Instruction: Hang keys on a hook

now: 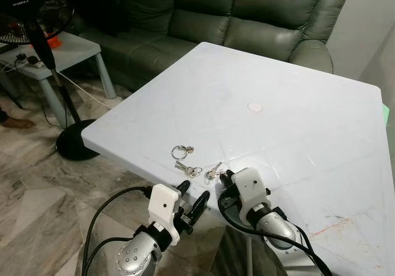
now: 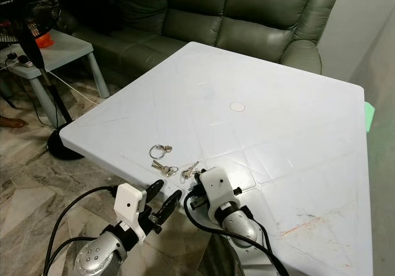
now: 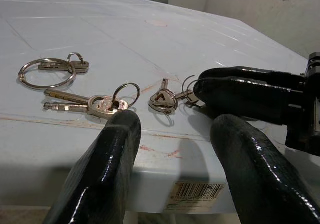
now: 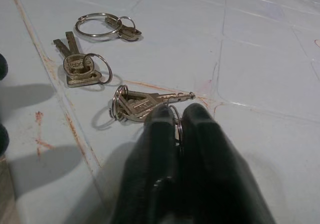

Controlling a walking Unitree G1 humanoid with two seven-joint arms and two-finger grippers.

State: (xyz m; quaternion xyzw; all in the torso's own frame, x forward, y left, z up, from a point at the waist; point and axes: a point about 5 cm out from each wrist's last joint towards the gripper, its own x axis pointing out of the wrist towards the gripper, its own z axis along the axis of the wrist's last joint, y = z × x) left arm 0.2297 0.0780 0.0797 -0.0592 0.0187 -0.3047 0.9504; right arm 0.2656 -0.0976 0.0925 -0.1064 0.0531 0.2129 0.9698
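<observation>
Three small sets of keys lie near the front edge of the white table: a large ring with one key, a pair of keys, and a key bunch on the right. My right gripper rests on the table, shut on a thin ring of that right-hand key bunch, which still lies flat. My left gripper is open at the table's front edge, just above the top. Its fingers point at the right-hand key bunch.
A dark green sofa stands behind the table. At the far left are a standing fan, a small light-blue side table and cables on the marble floor. The table's front edge is right before my left fingers.
</observation>
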